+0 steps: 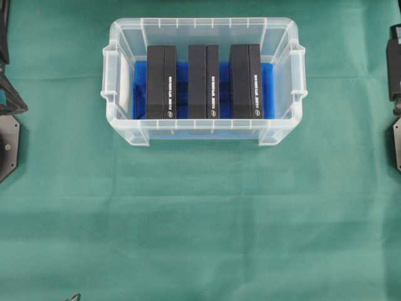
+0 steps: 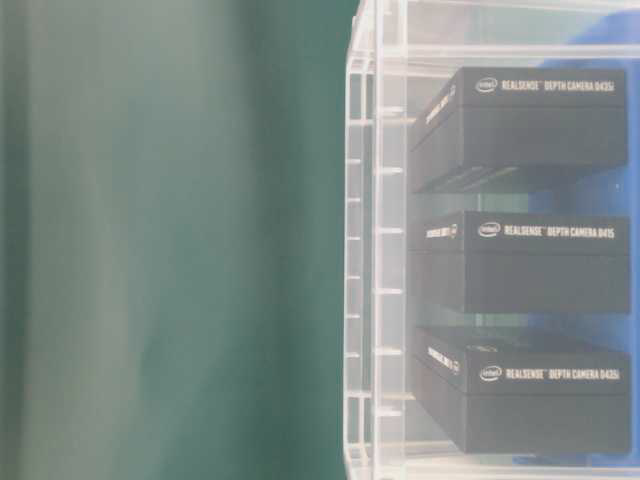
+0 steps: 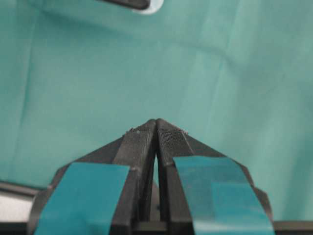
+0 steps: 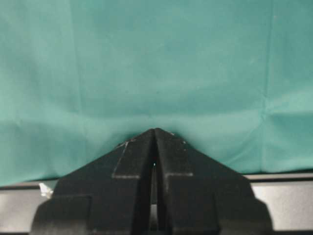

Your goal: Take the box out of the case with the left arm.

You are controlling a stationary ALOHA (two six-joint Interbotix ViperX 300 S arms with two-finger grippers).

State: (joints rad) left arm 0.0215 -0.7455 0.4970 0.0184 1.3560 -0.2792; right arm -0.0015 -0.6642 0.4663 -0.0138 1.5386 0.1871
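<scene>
The clear plastic case point(image 1: 111, 74) with a blue floor sits at the back middle of the green cloth. Three black boxes stand side by side in it: left box point(image 1: 161, 81), middle box point(image 1: 203, 81), right box point(image 1: 245, 80). The table-level view shows the case wall point(image 2: 375, 250) and the same boxes point(image 2: 520, 265) with white lettering. My left gripper point(image 3: 156, 122) is shut, tips together over bare green cloth, nothing between them. My right gripper point(image 4: 154, 131) is shut too, over cloth. The arm bases point(image 1: 7, 106) and my left gripper's fingers show at the overhead view's edges.
Green cloth point(image 1: 200, 219) covers the whole table in front of the case. The right arm's base point(image 1: 395, 69) stands at the right edge. A white-rimmed dark object point(image 3: 139, 6) peeks in at the top of the left wrist view.
</scene>
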